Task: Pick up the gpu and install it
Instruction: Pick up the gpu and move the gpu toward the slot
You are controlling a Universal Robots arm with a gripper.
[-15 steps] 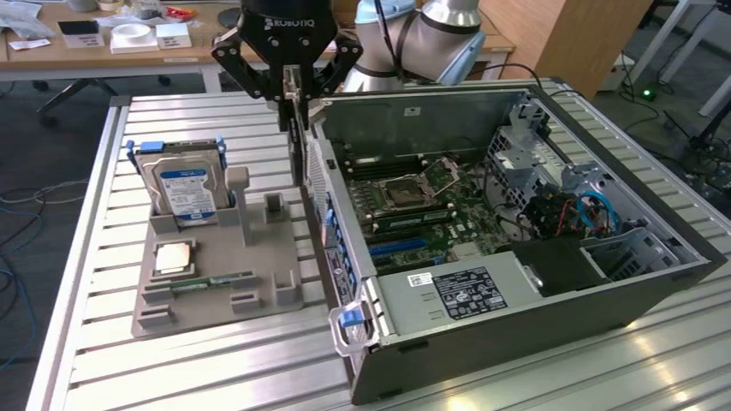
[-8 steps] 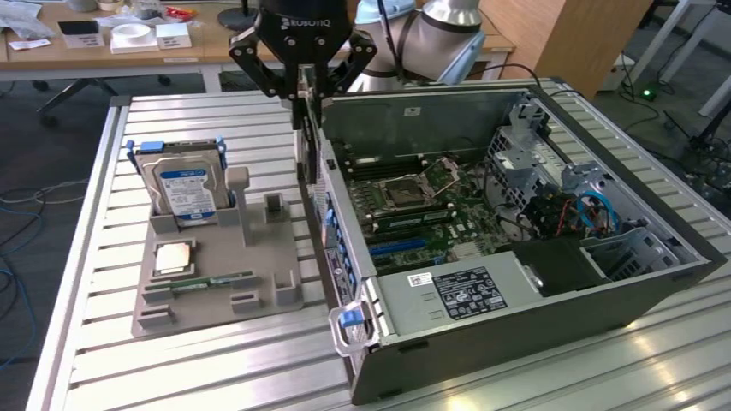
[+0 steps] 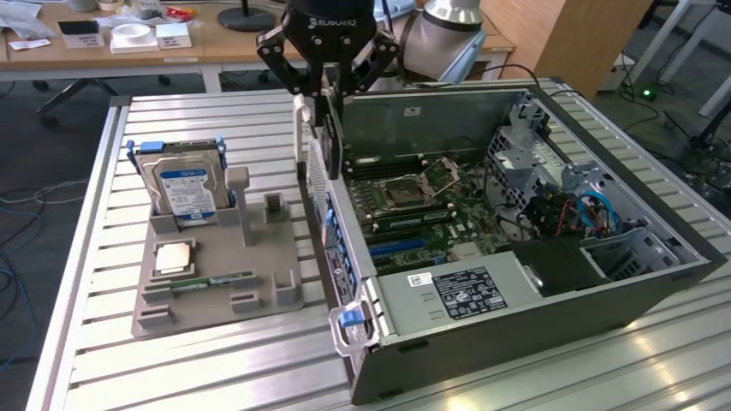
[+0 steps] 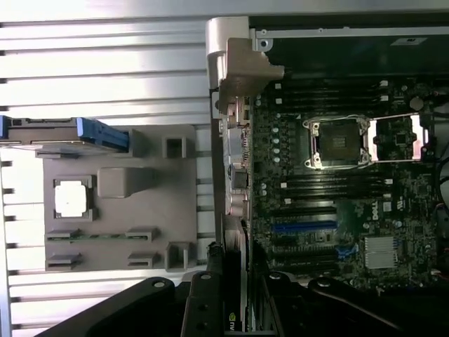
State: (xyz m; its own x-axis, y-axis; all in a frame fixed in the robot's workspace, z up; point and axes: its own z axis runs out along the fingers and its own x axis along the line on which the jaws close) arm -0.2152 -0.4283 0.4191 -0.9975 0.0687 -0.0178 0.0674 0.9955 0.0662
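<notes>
Between the fingers of your gripper (image 3: pixel 325 90) the gpu (image 3: pixel 330 141) hangs on edge, clamped at its top. Directly beneath stands the open computer case (image 3: pixel 549 317) wall, with the motherboard (image 3: pixel 457 214) just beside it and the parts tray (image 3: pixel 200 295) on the opposite side.

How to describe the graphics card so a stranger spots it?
Find the open black computer case; above its wall on the exterior view's left hangs the black end effector. The thin dark flat card clamped in it hangs on edge, while the other loose parts sit in the grey tray.
</notes>
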